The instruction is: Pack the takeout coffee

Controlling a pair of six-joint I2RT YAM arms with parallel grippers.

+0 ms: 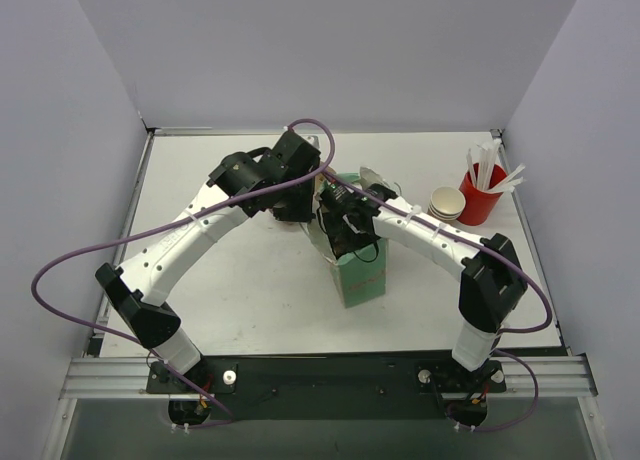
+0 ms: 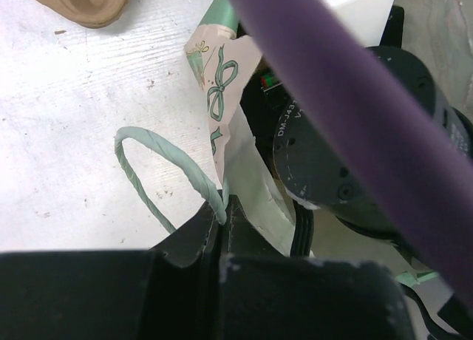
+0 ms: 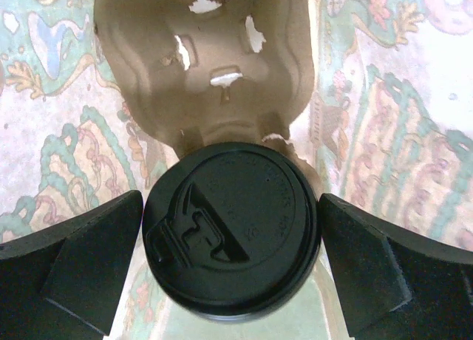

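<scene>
The takeout coffee [image 3: 231, 233] shows only its black lid from above; its brown body is hidden beneath. It sits in the near pocket of the brown pulp carrier [image 3: 207, 66], inside the green patterned paper bag [image 1: 362, 275]. My right gripper [image 3: 230, 240] reaches down into the bag, with a finger touching each side of the lid. My left gripper [image 2: 222, 214] is shut on the bag's green twisted handle [image 2: 166, 162] at the bag's left edge and holds the bag [image 2: 222, 96] open.
A red cup of white sticks [image 1: 480, 195] and a stack of brown cups [image 1: 446, 202] stand at the back right. A brown pulp piece [image 2: 77, 0] lies on the table to the left of the bag. Grey walls close in three sides.
</scene>
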